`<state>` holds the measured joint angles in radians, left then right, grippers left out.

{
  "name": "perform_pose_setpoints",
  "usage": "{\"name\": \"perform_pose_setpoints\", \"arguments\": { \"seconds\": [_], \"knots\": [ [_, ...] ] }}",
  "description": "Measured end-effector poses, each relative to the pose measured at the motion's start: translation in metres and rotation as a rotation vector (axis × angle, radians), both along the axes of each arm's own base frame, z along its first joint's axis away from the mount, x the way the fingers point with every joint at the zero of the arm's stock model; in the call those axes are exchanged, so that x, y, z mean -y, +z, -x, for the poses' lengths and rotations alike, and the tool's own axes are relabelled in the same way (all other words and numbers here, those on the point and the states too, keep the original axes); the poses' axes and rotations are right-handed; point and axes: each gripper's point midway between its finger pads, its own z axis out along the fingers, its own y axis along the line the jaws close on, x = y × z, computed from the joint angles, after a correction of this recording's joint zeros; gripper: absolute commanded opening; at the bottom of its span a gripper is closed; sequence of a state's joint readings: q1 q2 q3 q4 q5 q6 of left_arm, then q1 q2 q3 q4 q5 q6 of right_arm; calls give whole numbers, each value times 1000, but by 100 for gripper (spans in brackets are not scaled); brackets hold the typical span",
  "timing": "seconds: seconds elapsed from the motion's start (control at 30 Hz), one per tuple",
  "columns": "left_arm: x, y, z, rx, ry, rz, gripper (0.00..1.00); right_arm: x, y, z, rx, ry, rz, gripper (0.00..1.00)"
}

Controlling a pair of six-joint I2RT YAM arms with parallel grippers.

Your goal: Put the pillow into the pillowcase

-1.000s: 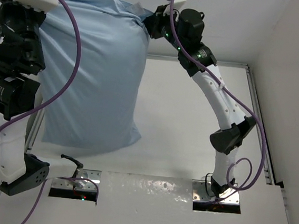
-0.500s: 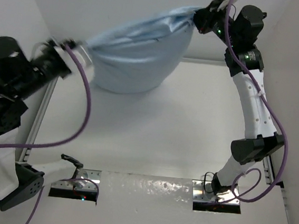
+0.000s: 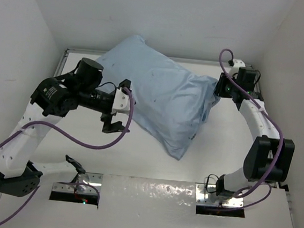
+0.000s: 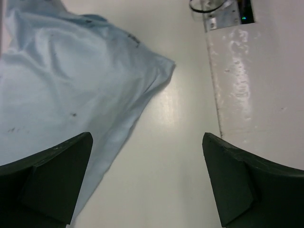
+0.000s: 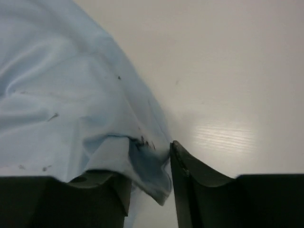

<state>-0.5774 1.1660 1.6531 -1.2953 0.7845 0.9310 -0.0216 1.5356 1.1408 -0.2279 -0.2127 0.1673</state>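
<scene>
Top view: plump light blue pillowcase (image 3: 159,98) lies diagonally on the white table (image 3: 136,163), centre-far; left arm elbow-bent, left gripper (image 3: 117,106) just beside its left edge; right arm arched, right gripper (image 3: 217,92) at its right end.
Left wrist: fingers (image 4: 52,180) spread wide over bare table.
Right wrist: jaws narrow, pillowcase hem between them; pinched or loose, unclear.

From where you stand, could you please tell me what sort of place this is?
Probably a robotics test cell, not a bedroom: a white table boxed in by plain white walls, two cabled arms bolted to metal plates at its near edge, and one filled blue pillowcase lying on it.
</scene>
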Motion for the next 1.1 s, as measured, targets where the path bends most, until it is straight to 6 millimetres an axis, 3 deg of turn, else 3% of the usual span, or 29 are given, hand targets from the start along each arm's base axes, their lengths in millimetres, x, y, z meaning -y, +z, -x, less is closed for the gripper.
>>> {"name": "perform_pose_setpoints", "arguments": {
  "seconds": [0.07, 0.13, 0.27, 0.37, 0.43, 0.5, 0.6, 0.7, 0.8, 0.93, 1.03, 1.1],
  "knots": [
    [0, 7, -17, 37, 90, 13, 100, 17, 11, -5, 30, -46, 34, 57],
    [1, 9, -47, 87, 216, 20, 100, 21, 26, -12, 53, -52, 62, 63],
    [-23, -28, -135, 110, 604, -61, 100, 35, 59, -38, 79, -131, 121, 75],
    [-80, -52, -220, 37, 924, -90, 98, 60, 74, -46, 58, -260, 168, 75],
    [-132, -89, -286, -56, 1118, -112, 98, 75, 82, -44, 41, -334, 164, 76],
    [-186, -136, -328, -158, 1267, -133, 98, 84, 91, -41, 41, -378, 140, 77],
    [-253, -205, -345, -304, 1419, -186, 98, 90, 106, -30, 55, -419, 105, 69],
    [-278, -237, -347, -362, 1468, -213, 99, 95, 126, -17, 88, -463, 86, 69],
    [-276, -237, -355, -345, 1463, -177, 99, 117, 144, 7, 181, -559, 47, 78],
    [-274, -228, -368, -300, 1439, -117, 100, 155, 143, 50, 195, -685, 32, 77],
    [-275, -223, -374, -268, 1414, -94, 100, 157, 145, 36, 150, -653, 7, 71],
    [-276, -219, -379, -244, 1398, -80, 100, 145, 125, 24, 135, -593, -44, 71]
  ]
}}
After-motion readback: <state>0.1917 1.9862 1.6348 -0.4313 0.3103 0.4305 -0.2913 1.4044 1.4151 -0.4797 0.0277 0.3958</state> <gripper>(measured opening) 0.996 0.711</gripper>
